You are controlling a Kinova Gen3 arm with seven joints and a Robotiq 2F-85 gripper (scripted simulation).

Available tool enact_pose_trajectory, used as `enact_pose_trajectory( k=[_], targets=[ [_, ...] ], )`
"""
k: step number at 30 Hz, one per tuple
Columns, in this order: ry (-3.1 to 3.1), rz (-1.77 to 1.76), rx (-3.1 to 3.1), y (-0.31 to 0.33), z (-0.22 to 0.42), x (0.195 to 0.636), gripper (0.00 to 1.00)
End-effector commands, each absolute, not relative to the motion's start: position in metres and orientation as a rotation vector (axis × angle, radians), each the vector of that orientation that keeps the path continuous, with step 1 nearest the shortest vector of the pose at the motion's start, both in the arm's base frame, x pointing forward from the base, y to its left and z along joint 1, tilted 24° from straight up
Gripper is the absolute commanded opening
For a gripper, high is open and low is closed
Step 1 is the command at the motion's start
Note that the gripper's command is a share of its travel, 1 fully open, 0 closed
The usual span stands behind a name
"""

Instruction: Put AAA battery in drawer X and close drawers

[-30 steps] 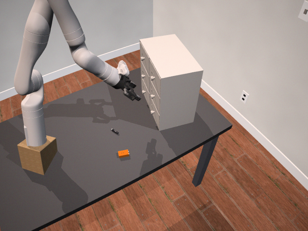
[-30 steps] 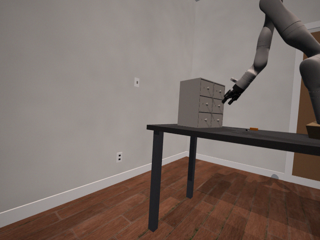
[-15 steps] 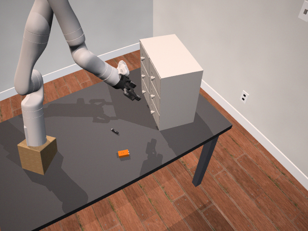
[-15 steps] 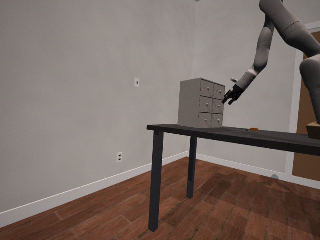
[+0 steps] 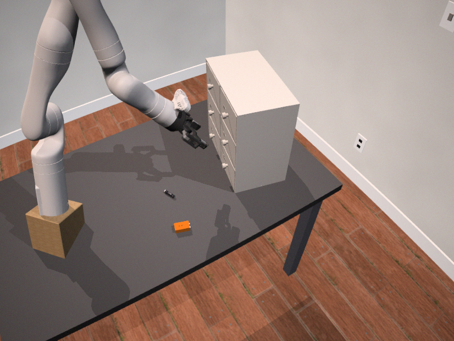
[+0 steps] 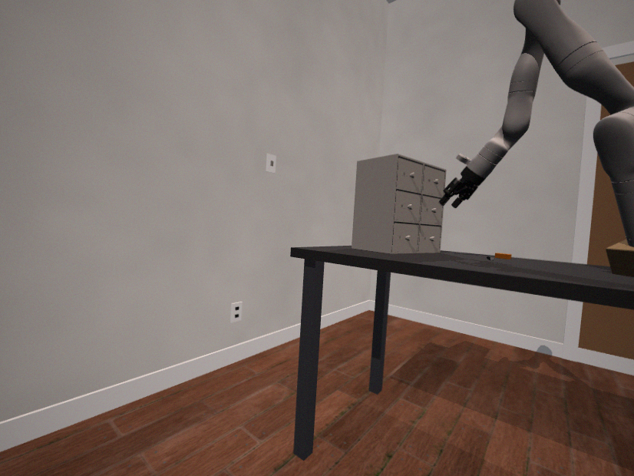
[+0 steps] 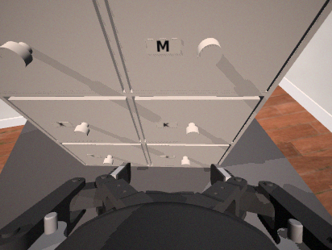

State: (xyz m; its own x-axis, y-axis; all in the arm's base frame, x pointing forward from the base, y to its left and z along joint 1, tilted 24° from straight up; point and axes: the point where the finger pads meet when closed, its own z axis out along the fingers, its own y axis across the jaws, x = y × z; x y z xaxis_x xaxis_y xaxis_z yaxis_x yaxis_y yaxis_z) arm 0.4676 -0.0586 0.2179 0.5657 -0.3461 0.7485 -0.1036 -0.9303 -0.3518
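The small black AAA battery [image 5: 169,193] lies on the dark table, well in front of the chest. The cream chest [image 5: 249,113] stands at the table's far right, with two columns of three drawers, all shut. My gripper [image 5: 195,141] is open and empty, in the air close to the chest's front at middle height; it also shows in the side view [image 6: 454,194]. In the wrist view my fingertips frame the lower drawers. The upper right drawer is marked M [image 7: 162,46]. The middle right mark [image 7: 165,125] looks like K. The middle left mark [image 7: 60,124] is too small to read.
An orange block [image 5: 182,226] lies on the table near the front edge, in front of the battery. My arm's wooden base [image 5: 55,227] stands at the left. The table's right edge runs just beside the chest.
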Motion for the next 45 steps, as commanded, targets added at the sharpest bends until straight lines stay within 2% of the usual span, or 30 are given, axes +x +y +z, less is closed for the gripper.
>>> enact_pose_trajectory(
  k=[1, 45],
  targets=[
    [0.373, -1.297, -2.532, -0.059, 0.219, 0.468, 1.00],
    [0.310, -0.891, -2.678, -0.066, 0.248, 0.425, 1.00]
  ],
)
